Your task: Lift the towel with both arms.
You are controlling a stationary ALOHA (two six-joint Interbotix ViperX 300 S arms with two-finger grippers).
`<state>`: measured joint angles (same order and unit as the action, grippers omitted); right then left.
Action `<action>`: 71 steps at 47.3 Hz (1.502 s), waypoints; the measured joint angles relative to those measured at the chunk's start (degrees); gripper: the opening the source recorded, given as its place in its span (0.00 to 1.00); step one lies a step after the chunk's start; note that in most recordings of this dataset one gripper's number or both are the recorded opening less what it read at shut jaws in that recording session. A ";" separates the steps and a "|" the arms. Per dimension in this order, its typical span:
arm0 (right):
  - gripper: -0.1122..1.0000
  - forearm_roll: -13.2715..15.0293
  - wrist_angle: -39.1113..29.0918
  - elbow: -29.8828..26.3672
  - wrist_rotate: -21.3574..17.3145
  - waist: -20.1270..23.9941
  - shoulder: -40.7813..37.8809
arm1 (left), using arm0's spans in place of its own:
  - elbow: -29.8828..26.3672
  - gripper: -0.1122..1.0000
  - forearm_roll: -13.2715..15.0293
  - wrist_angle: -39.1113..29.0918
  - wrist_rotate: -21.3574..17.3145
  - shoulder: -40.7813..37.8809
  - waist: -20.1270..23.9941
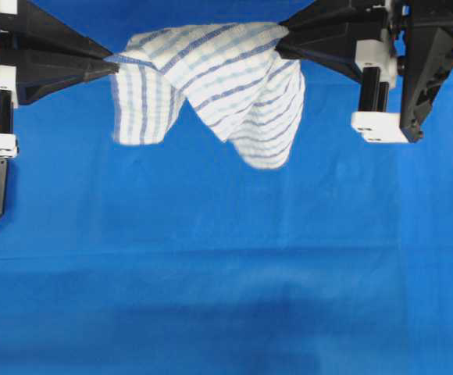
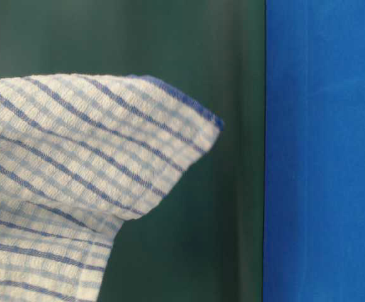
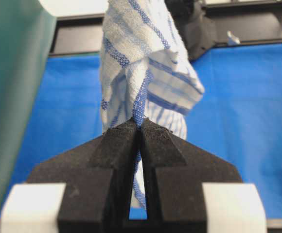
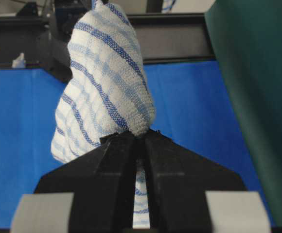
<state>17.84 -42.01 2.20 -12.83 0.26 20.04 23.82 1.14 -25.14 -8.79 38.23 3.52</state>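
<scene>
Checked towel (image 1: 211,78) pinched between both tools, airborne.

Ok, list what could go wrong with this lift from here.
1. Each hand, left and right, pinches only a narrow bunch of the towel; it may slip free.
2. The cloth hangs slack between them, so pulling apart could tug an end loose.
</scene>
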 measured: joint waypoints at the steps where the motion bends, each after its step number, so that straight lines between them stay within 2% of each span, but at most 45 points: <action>1: 0.15 0.00 -0.18 -0.09 0.09 0.00 0.00 | 0.00 0.11 0.00 0.00 0.09 -0.09 0.00; 11: 0.15 0.00 -0.62 0.00 0.00 0.00 -0.88 | 0.00 0.14 0.26 0.00 1.41 -1.93 -0.18; 16: 0.18 0.00 -0.62 0.00 0.00 0.00 -1.05 | 0.00 0.33 0.35 0.00 2.81 -2.46 -0.44; 24: 0.60 0.09 -0.79 -0.09 0.00 0.00 -1.05 | 0.00 0.78 0.35 0.62 4.04 -2.20 -0.62; 28: 0.72 0.18 -0.79 0.00 -0.09 0.00 -1.05 | 0.00 0.91 0.26 0.79 4.13 -1.76 -0.62; 33: 0.69 0.26 -1.05 -0.09 -0.09 -0.09 -1.05 | 0.00 0.91 0.35 0.97 4.22 -1.32 -0.62; 42: 0.70 0.26 -2.99 0.53 -0.62 0.00 -1.05 | 1.67 0.91 0.35 1.58 4.39 -1.76 -0.62; 46: 0.70 0.26 -4.31 2.46 -0.97 -0.09 -0.97 | 3.43 0.91 0.35 3.16 4.57 -2.81 -0.70; 59: 0.69 0.18 -2.99 14.85 -4.66 -0.09 0.00 | 10.90 0.91 0.35 11.16 4.66 -8.44 -1.32; 71: 0.69 0.18 6.33 26.89 -7.82 0.00 -0.79 | 14.06 0.91 0.35 14.77 4.57 -15.64 -3.43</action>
<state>18.02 -35.68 29.09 -20.65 0.26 19.25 37.88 1.49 -10.37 -4.22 22.59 0.09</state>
